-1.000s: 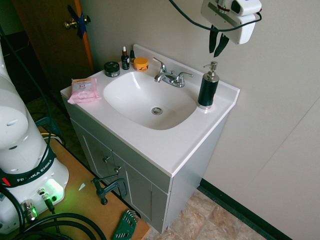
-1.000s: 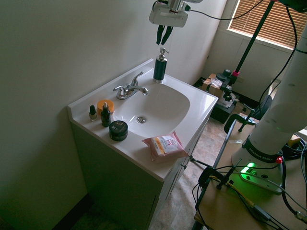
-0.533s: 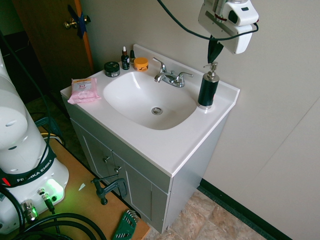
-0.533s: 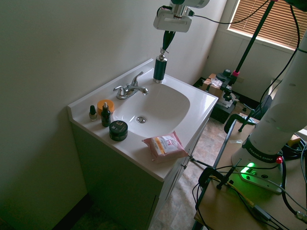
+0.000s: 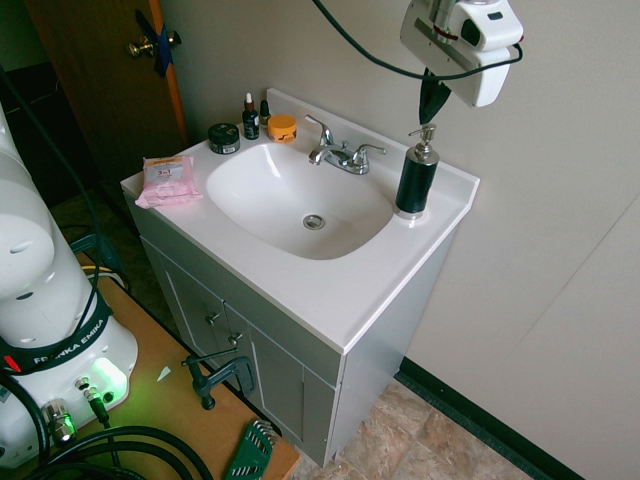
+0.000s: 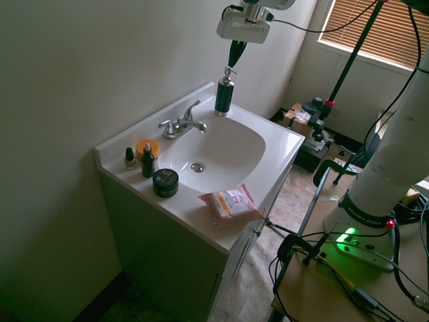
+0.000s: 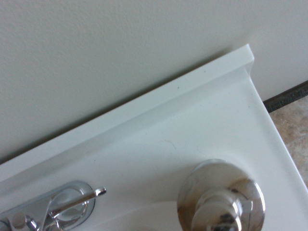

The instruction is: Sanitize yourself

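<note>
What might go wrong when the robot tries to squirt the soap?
The closed gripper is right above the pump bottle. If it pushes down off-center, the bottle might tip over. Nothing is under the bottle's spout to catch soap, so a squirt could land on the white counter.

arm (image 6: 415, 141) cut off by top and right edges of second exterior view, pump bottle (image 7: 222, 197) cut off by bottom edge of wrist view, faucet (image 7: 53, 207) likewise cropped, fine label print on wipes pack (image 6: 231, 203) too small to read

Soap bottle (image 5: 416, 182) dark green, silver top; jar (image 5: 282, 129) orange; wipes pack (image 5: 168, 181) pink.
</note>
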You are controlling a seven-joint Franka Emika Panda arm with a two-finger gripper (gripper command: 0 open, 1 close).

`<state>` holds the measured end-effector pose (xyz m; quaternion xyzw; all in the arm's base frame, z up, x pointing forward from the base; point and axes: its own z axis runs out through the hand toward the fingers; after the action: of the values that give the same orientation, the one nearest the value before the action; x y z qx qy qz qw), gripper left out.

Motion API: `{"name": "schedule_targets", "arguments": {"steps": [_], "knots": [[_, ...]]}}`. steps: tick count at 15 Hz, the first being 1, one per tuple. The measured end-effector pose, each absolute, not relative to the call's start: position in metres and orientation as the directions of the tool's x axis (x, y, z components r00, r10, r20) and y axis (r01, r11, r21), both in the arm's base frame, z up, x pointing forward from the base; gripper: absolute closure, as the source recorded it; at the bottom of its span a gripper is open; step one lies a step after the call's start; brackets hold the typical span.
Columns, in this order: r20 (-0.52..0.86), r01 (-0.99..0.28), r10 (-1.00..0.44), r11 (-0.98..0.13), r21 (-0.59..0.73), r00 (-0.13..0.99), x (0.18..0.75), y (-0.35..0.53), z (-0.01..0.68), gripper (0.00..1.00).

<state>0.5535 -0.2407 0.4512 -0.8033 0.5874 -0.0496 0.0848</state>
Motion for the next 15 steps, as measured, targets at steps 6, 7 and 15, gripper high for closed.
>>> {"name": "schedule_targets", "arguments": {"steps": [6,7,15], "knots": [[-0.032,-0.941,-0.954,-0.29,-0.176,0.3,0.555,-0.243,0.434,1.0],[-0.032,-0.941,-0.954,-0.289,-0.175,0.299,0.555,-0.243,0.434,1.0],[-0.033,-0.938,-0.951,-0.296,-0.179,0.306,0.559,-0.243,0.428,1.0]]}}
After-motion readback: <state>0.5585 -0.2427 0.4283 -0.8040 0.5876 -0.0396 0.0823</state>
